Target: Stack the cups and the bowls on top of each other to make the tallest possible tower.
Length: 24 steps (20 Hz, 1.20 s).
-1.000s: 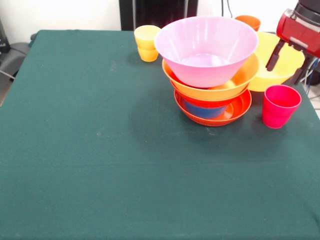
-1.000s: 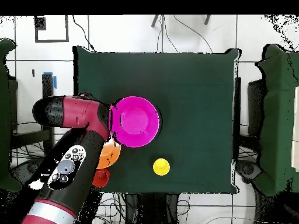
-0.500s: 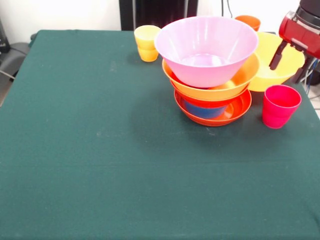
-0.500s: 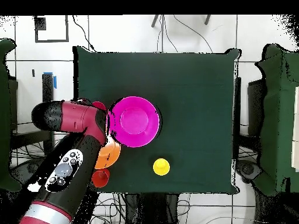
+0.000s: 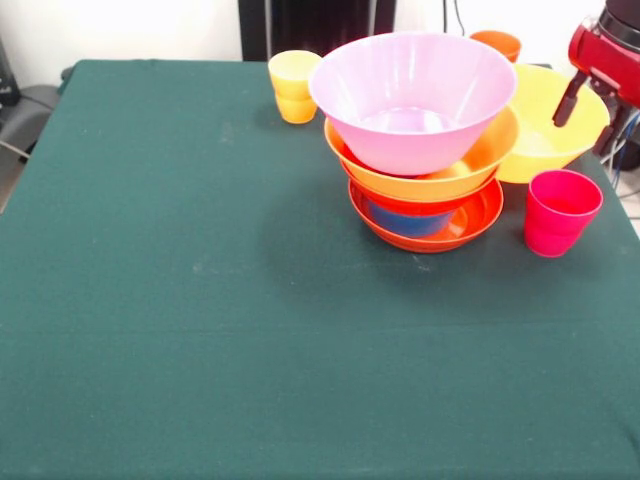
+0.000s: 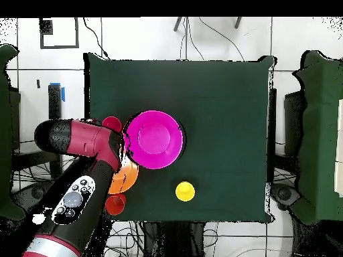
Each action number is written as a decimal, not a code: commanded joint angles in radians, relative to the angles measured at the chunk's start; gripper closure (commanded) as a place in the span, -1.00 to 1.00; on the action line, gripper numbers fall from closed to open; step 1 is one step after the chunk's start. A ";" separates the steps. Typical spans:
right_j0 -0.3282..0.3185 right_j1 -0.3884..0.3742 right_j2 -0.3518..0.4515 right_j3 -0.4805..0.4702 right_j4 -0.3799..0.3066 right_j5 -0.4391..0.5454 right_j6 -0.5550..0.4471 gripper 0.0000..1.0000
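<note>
The tower stands right of the table's centre: a shallow red-orange bowl (image 5: 430,232) at the bottom, a small blue bowl (image 5: 408,219) in it, then a wide orange bowl (image 5: 440,178), with the big pink bowl (image 5: 412,95) (image 6: 159,139) on top. A large yellow bowl (image 5: 545,130) (image 6: 125,177) sits alone behind and to the right. My gripper (image 5: 592,115) hangs open over that bowl's right rim, holding nothing. A red-pink cup (image 5: 560,210) (image 6: 111,124) stands in front of the yellow bowl. The yellow cup (image 5: 293,85) (image 6: 185,191) and orange cup (image 5: 497,43) (image 6: 116,203) stand at the back.
The red arm (image 6: 80,140) covers the table's edge beside the tower in the overhead view. The green table (image 5: 200,300) extends wide to the left and front of the tower.
The gripper has drifted up and to the right in the front view, moving about level over the yellow bowl's right side. Bowls and cups have not moved.
</note>
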 commanded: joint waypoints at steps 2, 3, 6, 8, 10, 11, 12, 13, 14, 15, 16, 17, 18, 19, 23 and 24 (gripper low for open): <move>0.004 -0.001 0.135 0.075 0.030 0.122 0.251 -1.00; 0.006 0.001 0.129 0.075 0.025 0.131 0.256 -1.00; 0.011 0.009 0.124 0.085 0.023 0.134 0.276 -1.00; 0.010 0.010 0.136 0.100 0.036 0.124 0.290 -1.00; 0.011 0.008 0.147 0.111 0.049 0.123 0.308 -1.00; 0.004 0.002 0.168 0.126 0.070 0.106 0.308 -1.00; 0.002 0.000 0.174 0.132 0.074 0.101 0.302 -1.00; -0.004 -0.003 0.188 0.143 0.088 0.087 0.298 -1.00; -0.006 -0.003 0.197 0.154 0.097 0.071 0.292 -1.00; -0.005 0.000 0.198 0.157 0.102 0.061 0.292 -1.00; -0.011 -0.004 0.210 0.169 0.117 0.044 0.283 -1.00; -0.008 -0.001 0.203 0.167 0.114 0.040 0.281 -1.00; -0.010 -0.001 0.210 0.173 0.124 0.024 0.276 -1.00; -0.011 0.001 0.214 0.175 0.128 0.004 0.266 -1.00; -0.013 0.023 0.224 0.176 0.138 -0.051 0.249 -1.00; -0.018 0.027 0.233 0.179 0.143 -0.066 0.244 -1.00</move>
